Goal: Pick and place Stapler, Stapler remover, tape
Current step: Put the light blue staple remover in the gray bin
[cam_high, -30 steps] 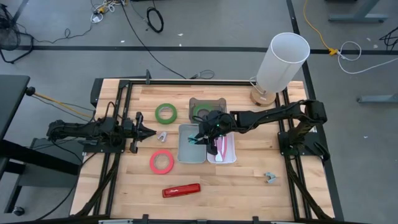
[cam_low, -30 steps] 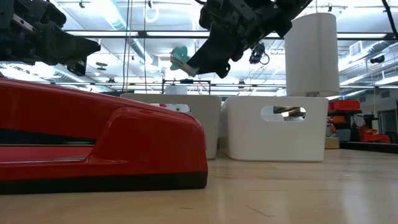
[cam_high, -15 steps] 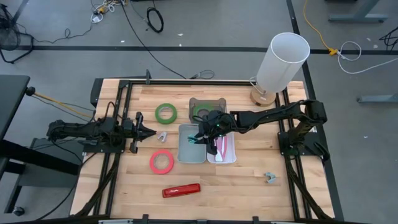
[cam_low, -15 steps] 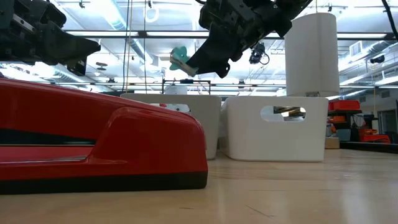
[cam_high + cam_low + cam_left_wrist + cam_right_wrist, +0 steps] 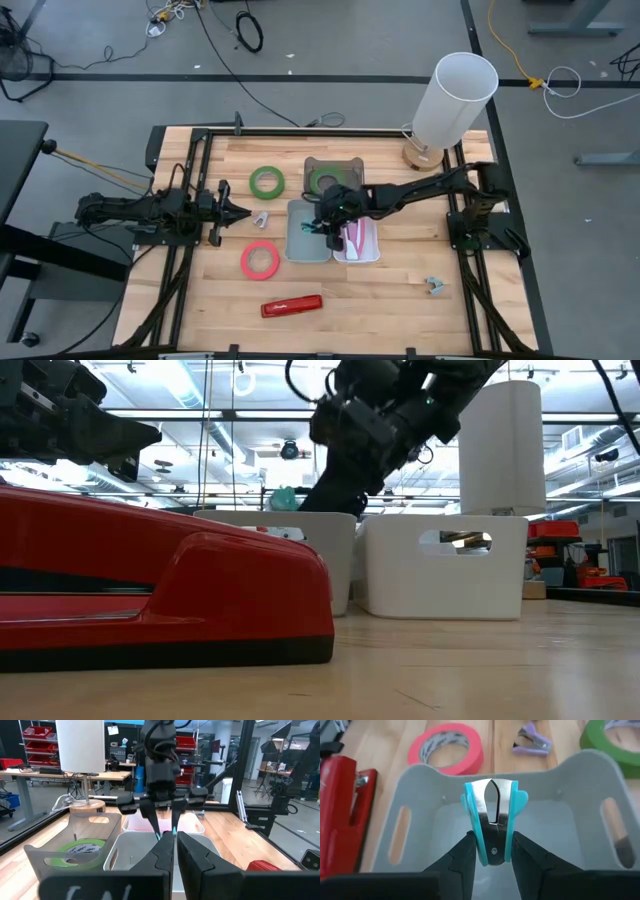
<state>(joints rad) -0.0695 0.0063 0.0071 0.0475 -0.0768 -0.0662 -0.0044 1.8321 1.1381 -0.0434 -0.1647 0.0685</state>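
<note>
The right tool (image 5: 491,851) pinches a teal staple remover (image 5: 491,822) between its two fingers, with the metal claws of the remover pointing away from the wrist. The right arm is stretched far across the counter (image 5: 400,300) toward the middle, and the tool hangs low over the grey bin (image 5: 308,240), with the remover at the height of the bin's rim in the low view. Just beside this bin stands a white bin (image 5: 365,250) with pink things inside, and behind them a dark bin (image 5: 333,163) holds a green tape roll (image 5: 325,181). Another green tape roll (image 5: 266,182) lies on the counter near the dark bin. A purple staple remover (image 5: 261,218) lies beside the grey bin, a red tape roll (image 5: 259,260) is a little nearer, and the red stapler (image 5: 292,305) lies at the front. A grey staple remover (image 5: 434,287) lies well apart on the right side. The left tool (image 5: 243,212) waits at the left of the counter, low and pointing toward the bins, its fingers pressed together.
</note>
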